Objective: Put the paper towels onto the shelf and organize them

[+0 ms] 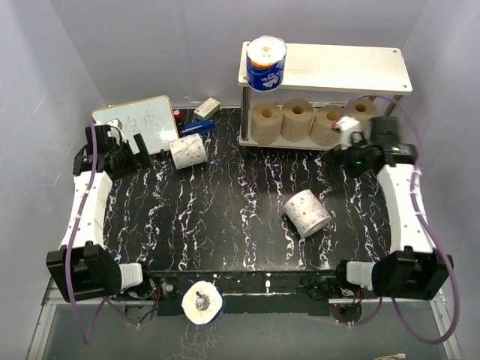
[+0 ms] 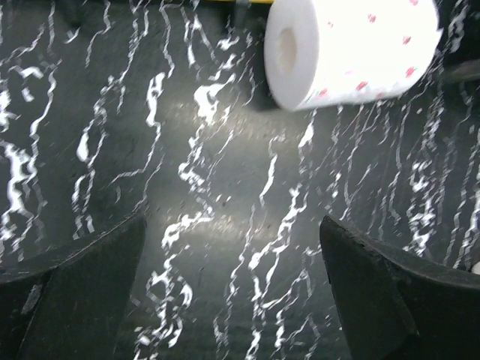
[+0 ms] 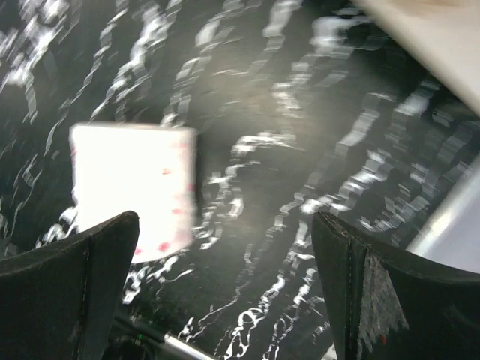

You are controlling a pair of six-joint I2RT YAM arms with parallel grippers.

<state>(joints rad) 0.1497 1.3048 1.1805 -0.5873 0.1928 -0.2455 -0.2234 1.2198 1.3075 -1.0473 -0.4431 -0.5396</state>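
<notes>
Left gripper [image 2: 232, 247] is wide and empty; white roll [image 2: 352, 49] lies ahead, right of its jaws. Right gripper [image 3: 225, 240] is also wide and empty, second roll [image 3: 135, 187] ahead-left, shelf [image 3: 435, 37] close on its right. Risk: both rolls lie sideways, so an off-centre close could send 1 rolling away.

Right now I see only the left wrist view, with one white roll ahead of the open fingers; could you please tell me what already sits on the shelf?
Observer: Four tan-brown rolls line the shelf's lower board.
Operator: Thanks, and above them?
Observer: One blue-wrapped roll stands at the top board's left end.
Operator: Any other loose rolls?
Observer: A second white roll lies on its side right of the table's centre.
</notes>
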